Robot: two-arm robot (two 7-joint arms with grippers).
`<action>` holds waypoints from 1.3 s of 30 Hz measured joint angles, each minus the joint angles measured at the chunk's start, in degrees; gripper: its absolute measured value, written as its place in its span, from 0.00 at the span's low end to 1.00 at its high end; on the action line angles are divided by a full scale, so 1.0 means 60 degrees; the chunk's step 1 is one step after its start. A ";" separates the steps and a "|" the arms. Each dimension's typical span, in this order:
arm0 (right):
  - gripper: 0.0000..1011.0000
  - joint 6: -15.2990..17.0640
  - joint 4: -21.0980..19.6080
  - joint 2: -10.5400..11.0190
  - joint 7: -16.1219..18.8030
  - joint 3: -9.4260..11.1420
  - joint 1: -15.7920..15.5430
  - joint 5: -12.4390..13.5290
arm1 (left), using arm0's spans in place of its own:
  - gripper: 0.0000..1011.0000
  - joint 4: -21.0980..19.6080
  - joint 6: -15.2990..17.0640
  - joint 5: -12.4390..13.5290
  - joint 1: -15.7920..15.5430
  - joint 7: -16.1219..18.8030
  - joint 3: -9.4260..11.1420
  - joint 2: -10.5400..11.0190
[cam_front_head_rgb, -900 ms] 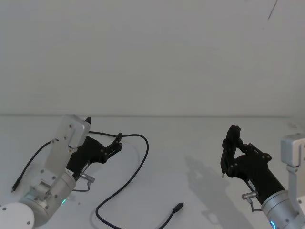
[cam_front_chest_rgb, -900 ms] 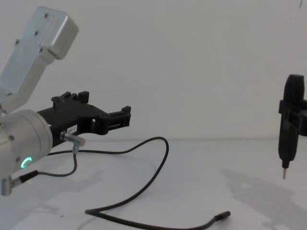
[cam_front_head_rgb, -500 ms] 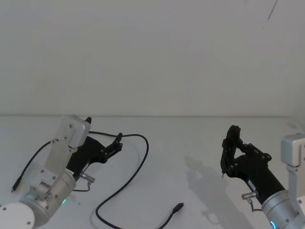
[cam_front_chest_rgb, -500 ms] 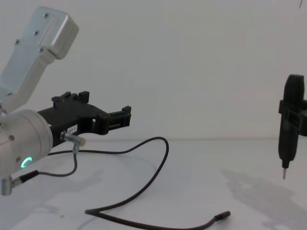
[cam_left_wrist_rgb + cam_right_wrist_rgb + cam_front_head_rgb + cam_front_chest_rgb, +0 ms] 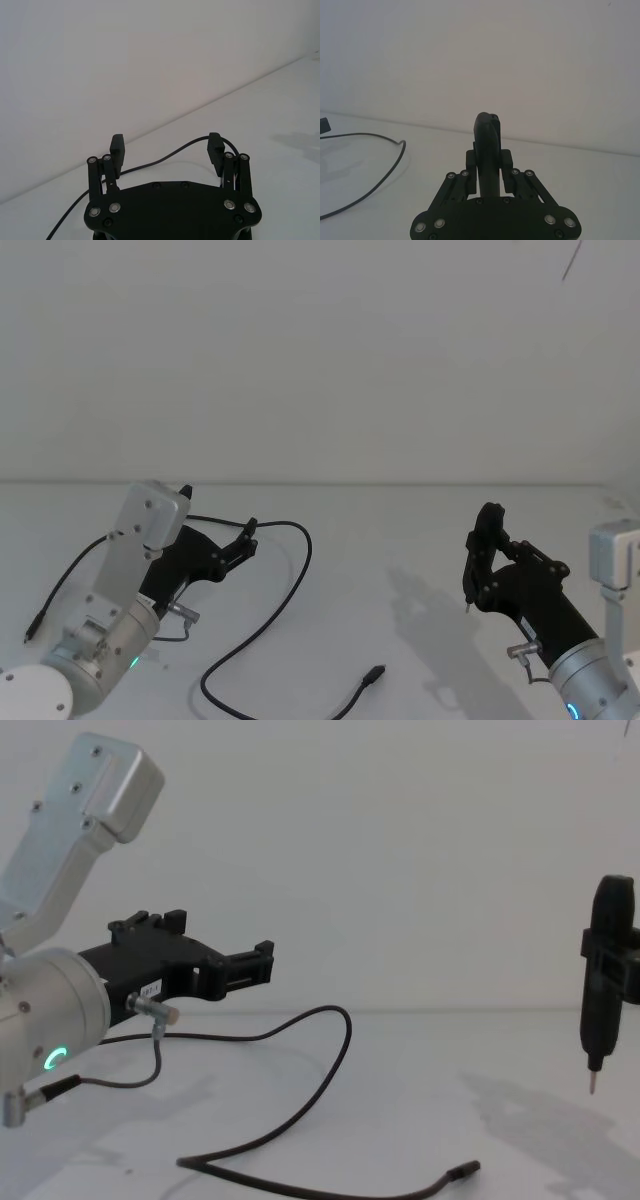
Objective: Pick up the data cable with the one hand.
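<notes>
Hovering at lower left, the left gripper (image 5: 166,144) spreads open above the cable (image 5: 306,552); at far right, the right gripper (image 5: 489,161) clamps a slim tool (image 5: 603,980).

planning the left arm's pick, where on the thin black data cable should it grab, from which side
Probably the curved stretch of the thin black data cable running crosswise under the open fingers of the large black left gripper. Come from above: it lies on the white table, spanning their gap.
</notes>
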 joint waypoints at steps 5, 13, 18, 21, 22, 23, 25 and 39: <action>0.28 0.0000 0.0001 0.0000 0.0000 0.0001 -0.0001 0.0000 | 0.99 0.0000 0.0000 0.0000 0.0000 0.0000 0.0000 0.0000; 0.28 0.0000 0.0000 0.0000 0.0000 0.0000 0.0000 0.0000 | 0.99 0.0000 0.0000 0.0000 -0.0002 -0.0014 -0.0001 0.0001; 0.28 0.0000 0.0000 0.0000 0.0000 0.0000 -0.0001 0.0000 | 0.99 -0.0019 0.0025 -0.0024 -0.0031 -0.0242 0.0015 0.0069; 0.28 0.0000 0.0000 0.0000 0.0000 0.0000 -0.0001 0.0000 | 0.99 -0.0069 0.0090 -0.0081 -0.0044 -0.0482 0.0042 0.0162; 0.28 0.0000 0.0000 0.0001 0.0000 0.0000 0.0000 0.0000 | 0.99 -0.0103 0.0126 -0.0116 -0.0046 -0.0608 0.0052 0.0222; 0.28 0.0000 0.0000 0.0000 0.0000 0.0000 0.0000 0.0000 | 0.99 -0.0103 0.0126 -0.0116 -0.0046 -0.0608 0.0052 0.0222; 0.28 0.0000 0.0000 0.0000 0.0000 0.0000 -0.0001 0.0000 | 0.99 -0.0178 0.0189 -0.0181 -0.0046 -0.0821 0.0073 0.0334; 0.28 0.0000 0.0000 0.0000 0.0000 0.0000 -0.0001 0.0000 | 0.99 -0.1013 0.0787 -0.0802 0.0193 -0.2651 0.0081 0.1468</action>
